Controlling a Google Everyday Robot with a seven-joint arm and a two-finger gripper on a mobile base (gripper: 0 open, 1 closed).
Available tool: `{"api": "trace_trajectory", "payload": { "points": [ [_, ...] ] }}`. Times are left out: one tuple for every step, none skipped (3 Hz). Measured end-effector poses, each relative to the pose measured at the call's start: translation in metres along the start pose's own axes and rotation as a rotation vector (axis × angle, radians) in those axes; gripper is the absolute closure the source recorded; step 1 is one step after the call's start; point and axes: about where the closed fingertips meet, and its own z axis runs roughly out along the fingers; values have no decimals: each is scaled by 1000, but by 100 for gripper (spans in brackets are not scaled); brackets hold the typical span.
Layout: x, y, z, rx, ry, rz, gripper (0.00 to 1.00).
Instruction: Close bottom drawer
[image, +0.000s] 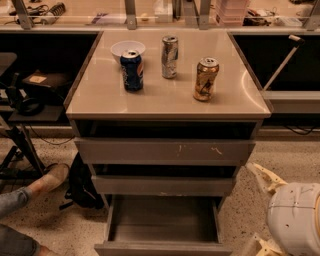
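Note:
The bottom drawer (162, 222) is the narrowest of three grey-brown drawers in the cabinet and stands pulled well out. Its shallow grey box looks empty, and its flat front (162, 248) is at the lower edge of the view. My gripper (260, 212) is low at the right, beside the drawer's right side and apart from it. It is open, with one pale finger (265, 177) above and the other (258, 246) below, ahead of the white wrist (295, 217).
The widest top drawer (165, 150), with pale scratch marks, and the middle drawer (162, 185) sit slightly out. A blue can (132, 70), silver can (169, 56), gold can (206, 79) and white bowl (127, 49) stand on the countertop. A person's shoe (47, 179) and a dark bag (85, 182) lie left.

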Motion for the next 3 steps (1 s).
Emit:
{"api": "trace_trajectory", "payload": {
  "points": [
    [5, 13, 21, 31, 9, -18, 0],
    [13, 60, 98, -44, 7, -61, 0],
    [38, 137, 189, -241, 17, -59, 0]
  ]
}}
